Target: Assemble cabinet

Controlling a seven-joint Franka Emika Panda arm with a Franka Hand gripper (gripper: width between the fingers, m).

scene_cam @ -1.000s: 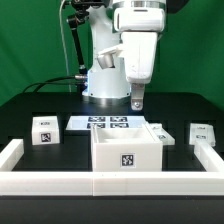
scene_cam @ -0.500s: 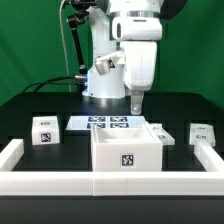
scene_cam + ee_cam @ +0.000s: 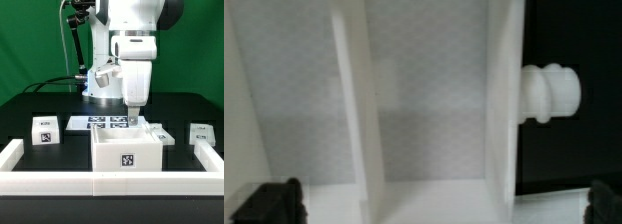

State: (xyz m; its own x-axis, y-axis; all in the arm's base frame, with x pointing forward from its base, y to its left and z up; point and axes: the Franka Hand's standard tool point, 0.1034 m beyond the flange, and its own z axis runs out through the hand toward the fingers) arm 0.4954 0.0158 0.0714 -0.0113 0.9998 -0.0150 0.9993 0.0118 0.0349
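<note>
The cabinet body (image 3: 128,155), a large white open box with a tag on its front, stands at the front middle. In the wrist view its white inner walls and ribs (image 3: 384,110) fill the picture. My gripper (image 3: 133,113) hangs just above the body's back edge, fingers pointing down. In the wrist view my gripper (image 3: 441,205) is open and empty, with one dark finger (image 3: 274,203) at each side of the box. A white threaded stub sticks out from the body's outer wall. A tagged white panel (image 3: 160,133) lies behind the body on the exterior view's right.
The marker board (image 3: 105,124) lies flat behind the body. A small tagged white block (image 3: 43,130) stands at the exterior view's left, another tagged piece (image 3: 204,134) at its right. A low white border wall (image 3: 60,183) runs along the front and both sides.
My gripper has come down and shifted slightly toward the exterior view's left, from well above the table to just over the body's back edge. The parts have not moved.
</note>
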